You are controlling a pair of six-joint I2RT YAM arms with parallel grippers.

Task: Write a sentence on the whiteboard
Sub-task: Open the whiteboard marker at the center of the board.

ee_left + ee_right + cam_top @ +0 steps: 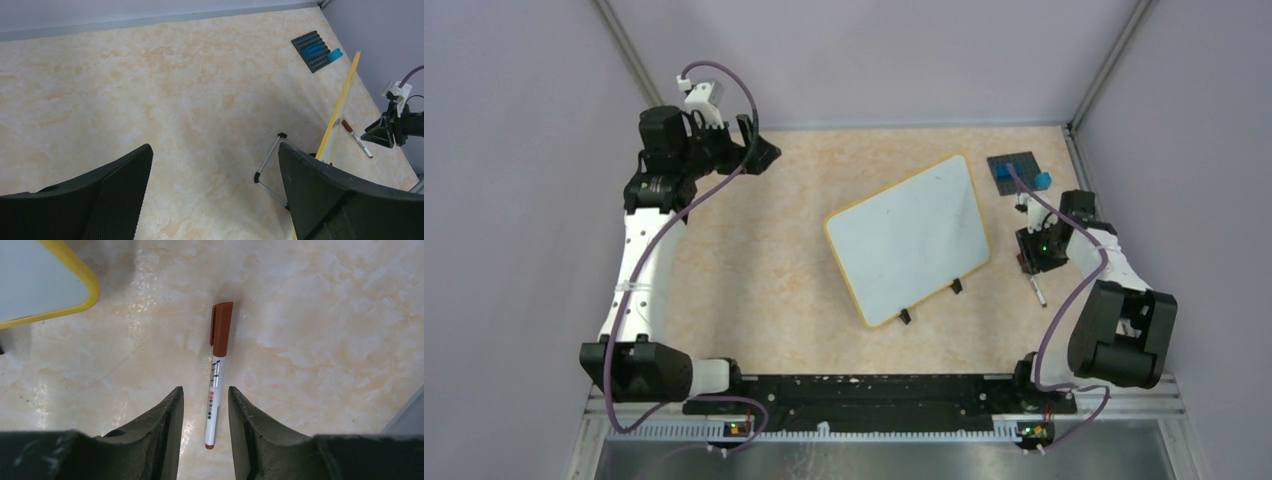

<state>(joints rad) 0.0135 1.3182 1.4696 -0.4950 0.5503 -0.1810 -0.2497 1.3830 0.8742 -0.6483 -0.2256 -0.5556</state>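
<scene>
The whiteboard (909, 240) lies tilted at the table's middle, its yellow rim (340, 107) edge-on in the left wrist view and one corner (35, 280) in the right wrist view. Its face looks blank; the sentence is not in view. A white marker with a brown cap (217, 375) lies flat on the table right of the board (1037, 291). My right gripper (205, 390) hovers over the marker's capped half, jaws partly open, with a gap on each side of the barrel. My left gripper (215, 146) hangs wide open and empty at the far left (759, 150).
A dark grey studded plate (1014, 168) with a light blue brick (1043, 180) sits at the far right corner. The board's wire stand (267, 165) rests on the table behind it. Grey walls close in the table on three sides.
</scene>
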